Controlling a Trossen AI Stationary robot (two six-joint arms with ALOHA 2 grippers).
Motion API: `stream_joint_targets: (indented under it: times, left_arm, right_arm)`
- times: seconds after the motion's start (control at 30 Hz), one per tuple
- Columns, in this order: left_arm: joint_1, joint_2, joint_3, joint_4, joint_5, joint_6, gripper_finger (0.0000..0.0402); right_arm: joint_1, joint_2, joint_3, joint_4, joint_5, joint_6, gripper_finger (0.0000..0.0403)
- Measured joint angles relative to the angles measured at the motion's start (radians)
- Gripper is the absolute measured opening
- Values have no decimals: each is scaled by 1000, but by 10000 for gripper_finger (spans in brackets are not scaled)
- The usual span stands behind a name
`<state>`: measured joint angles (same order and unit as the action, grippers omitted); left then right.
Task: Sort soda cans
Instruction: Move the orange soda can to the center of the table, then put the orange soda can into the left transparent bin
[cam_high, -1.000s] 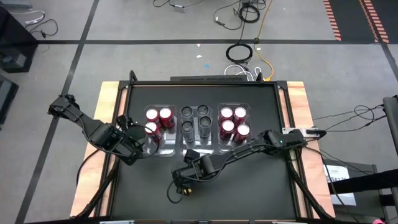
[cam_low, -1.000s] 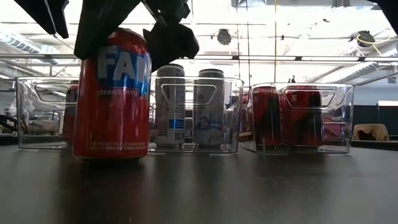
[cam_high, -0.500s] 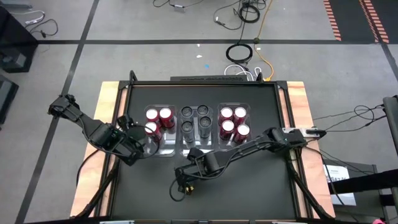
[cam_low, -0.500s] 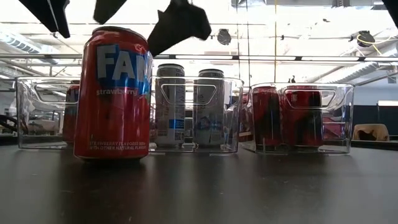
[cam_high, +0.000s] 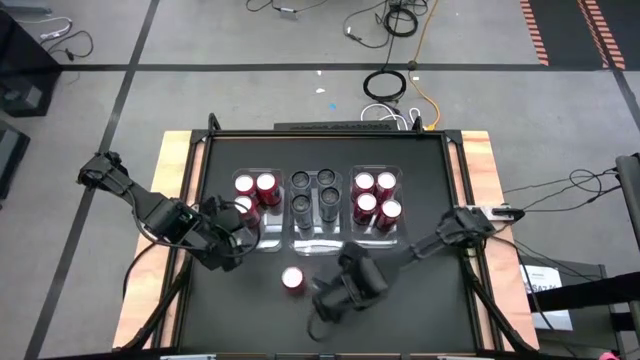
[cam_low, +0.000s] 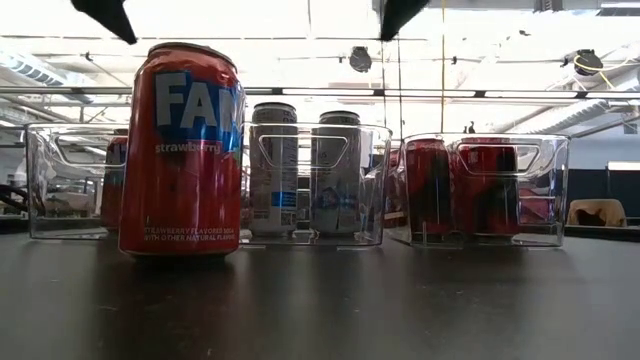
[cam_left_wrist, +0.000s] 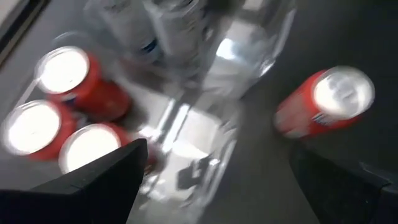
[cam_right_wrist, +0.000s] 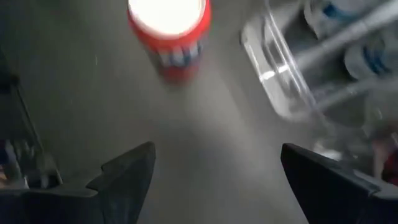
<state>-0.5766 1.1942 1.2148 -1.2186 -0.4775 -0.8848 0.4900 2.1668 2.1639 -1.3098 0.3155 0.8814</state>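
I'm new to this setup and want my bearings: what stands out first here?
A lone red can stands upright on the black table, in front of three clear bins of sorted cans. The open right gripper sits just beside it, and the open left gripper hovers by the left bin.

Left bin's (cam_low: 70, 180) red cans (cam_low: 113, 185) mostly behind the front can (cam_low: 182, 150), count perhaps three.
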Motion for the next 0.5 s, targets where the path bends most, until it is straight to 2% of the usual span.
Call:
stream_joint_targets:
  times: [0.17,0.27,0.37,0.5]
  left_arm:
    - [0,1,0,120,2,6,393]
    - [0,11,0,145,5,2,393]
    - [-1,30,0,159,18,2,393]
    - [-1,67,0,165,33,8,393]
  right_arm:
    - [71,-35,-17,-103,67,86,339]
    - [120,-101,-107,-96,79,147,338]
    - [174,-205,-282,12,81,213,338]
    - [263,-373,-581,230,110,339,338]
